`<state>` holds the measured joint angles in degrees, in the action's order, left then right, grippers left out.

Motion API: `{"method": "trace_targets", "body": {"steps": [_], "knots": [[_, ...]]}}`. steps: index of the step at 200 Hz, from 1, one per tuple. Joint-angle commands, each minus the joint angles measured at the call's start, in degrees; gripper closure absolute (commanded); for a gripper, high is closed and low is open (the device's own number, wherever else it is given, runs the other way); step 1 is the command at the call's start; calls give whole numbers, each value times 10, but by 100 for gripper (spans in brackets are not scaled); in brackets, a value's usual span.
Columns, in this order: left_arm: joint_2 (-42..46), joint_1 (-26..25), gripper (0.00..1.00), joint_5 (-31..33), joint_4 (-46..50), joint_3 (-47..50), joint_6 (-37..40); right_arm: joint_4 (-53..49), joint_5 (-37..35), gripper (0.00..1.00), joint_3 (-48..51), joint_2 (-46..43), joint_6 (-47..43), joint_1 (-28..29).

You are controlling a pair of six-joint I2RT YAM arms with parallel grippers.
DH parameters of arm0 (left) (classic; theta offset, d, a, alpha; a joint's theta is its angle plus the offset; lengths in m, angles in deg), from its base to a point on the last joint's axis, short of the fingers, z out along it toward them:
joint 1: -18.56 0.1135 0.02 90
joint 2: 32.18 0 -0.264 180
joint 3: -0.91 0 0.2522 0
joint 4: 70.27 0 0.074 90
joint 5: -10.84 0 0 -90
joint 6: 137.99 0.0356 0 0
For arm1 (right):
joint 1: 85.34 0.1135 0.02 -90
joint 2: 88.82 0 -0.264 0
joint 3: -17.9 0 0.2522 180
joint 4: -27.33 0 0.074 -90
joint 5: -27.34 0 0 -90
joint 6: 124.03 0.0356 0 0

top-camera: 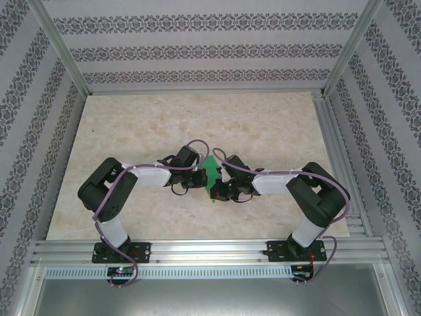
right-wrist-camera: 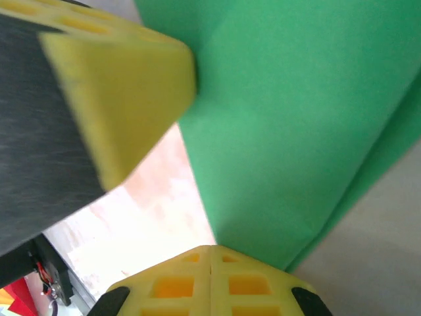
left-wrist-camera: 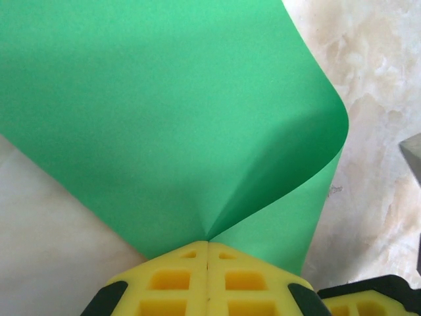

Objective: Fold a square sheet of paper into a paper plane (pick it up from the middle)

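Left claw (left-wrist-camera: 208, 253) and right claw (right-wrist-camera: 210, 257) each clamp the paper (left-wrist-camera: 164, 118) mid-frame. It curls over, seemingly an early fold, with most folding left.

The top external camera looks down from above and behind both arm bases (top-camera: 118, 251), taking in the whole desk (top-camera: 197, 125) from afar. Each wrist camera sits very close — peering forward past its own yellow fingers (left-wrist-camera: 184, 266) onto the green sheet of paper (left-wrist-camera: 164, 118), the spot at the desk's middle that all three views share.
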<state>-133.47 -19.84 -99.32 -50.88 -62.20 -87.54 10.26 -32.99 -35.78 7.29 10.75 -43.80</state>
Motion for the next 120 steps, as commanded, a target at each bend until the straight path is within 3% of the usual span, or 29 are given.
{"method": "trace_targets", "body": {"steps": [1,74,120], "knots": [[-27,-7,97,38,43,3,2,-15,-8,100,11,10,-15,3],[-33,-7,97,39,46,-1,4,-28,2,100,5,-42,-28,6],[-36,-7,97,40,45,-1,4,-34,-2,100,12,-8,-29,14]]}}
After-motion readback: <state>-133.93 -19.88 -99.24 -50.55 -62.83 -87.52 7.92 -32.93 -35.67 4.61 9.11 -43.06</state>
